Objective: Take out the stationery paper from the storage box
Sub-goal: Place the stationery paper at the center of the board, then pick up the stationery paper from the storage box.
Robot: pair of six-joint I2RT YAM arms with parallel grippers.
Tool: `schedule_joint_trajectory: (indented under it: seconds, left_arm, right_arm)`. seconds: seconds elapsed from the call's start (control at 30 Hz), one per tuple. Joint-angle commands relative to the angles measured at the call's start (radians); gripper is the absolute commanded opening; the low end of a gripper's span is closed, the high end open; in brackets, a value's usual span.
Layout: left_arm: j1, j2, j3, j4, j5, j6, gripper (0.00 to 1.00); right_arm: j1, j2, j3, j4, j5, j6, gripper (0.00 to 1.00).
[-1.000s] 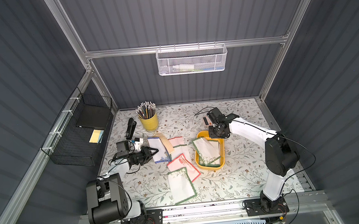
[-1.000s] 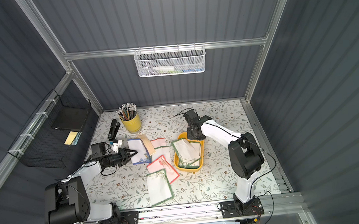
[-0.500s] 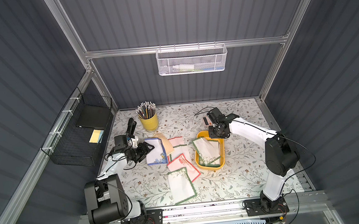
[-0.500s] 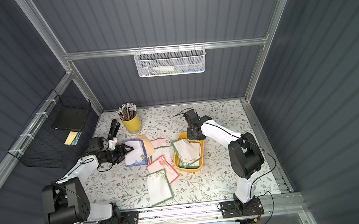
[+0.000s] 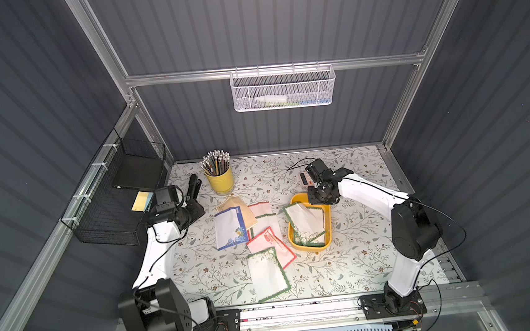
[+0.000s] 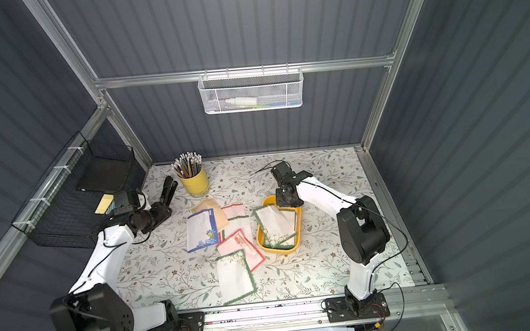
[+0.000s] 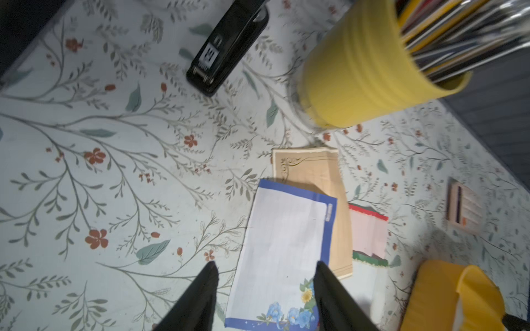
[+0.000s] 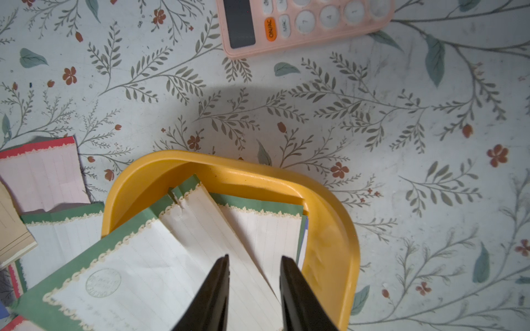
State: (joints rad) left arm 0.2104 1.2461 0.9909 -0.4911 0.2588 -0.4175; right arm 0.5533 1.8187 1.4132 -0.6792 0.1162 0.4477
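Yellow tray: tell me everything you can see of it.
The tray is shallow, glossy yellow plastic, rectangular with rounded corners. It lies flat on the floral table, to the right of the scattered sheets. Green-bordered sheets are stacked inside it, and the top one is skewed and creased, with a corner lying over the rim. The right gripper hangs over its far end with its jaws apart above the paper. Whether it touches the paper cannot be told.

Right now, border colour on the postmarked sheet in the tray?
Green with cream scalloped trim; the postmarked sheet shows best in the right wrist view.
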Motion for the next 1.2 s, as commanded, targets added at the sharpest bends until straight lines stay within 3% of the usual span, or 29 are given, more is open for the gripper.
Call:
schedule_joint_trajectory:
  seconds: [0.0, 0.1, 0.33, 0.53, 0.77, 1.17]
  left_arm:
    - [-0.027, -0.064, -0.064, 0.156, 0.209, -0.085, 0.54]
    - [-0.109, -0.079, -0.142, 0.299, 0.336, -0.124, 0.56]
    - [-0.294, -0.052, -0.185, 0.491, 0.373, -0.202, 0.59]
    - [-0.417, 0.013, -0.216, 0.581, 0.34, -0.274, 0.59]
    - [-0.501, 0.036, -0.298, 0.716, 0.326, -0.384, 0.58]
    - [-0.691, 0.184, -0.308, 0.881, 0.258, -0.481, 0.52]
  right_arm:
    - [0.002, -0.045, -0.013, 0.016, 0.017, 0.025, 0.35]
    - [0.002, -0.08, -0.036, 0.058, 0.021, 0.028, 0.4]
    - [0.001, -0.122, -0.046, 0.088, 0.03, 0.035, 0.43]
    - [0.001, -0.146, -0.069, 0.102, 0.045, 0.043, 0.43]
    - [0.0, -0.163, -0.094, 0.108, 0.059, 0.046, 0.44]
    - [-0.002, -0.164, -0.101, 0.098, 0.071, 0.043, 0.44]
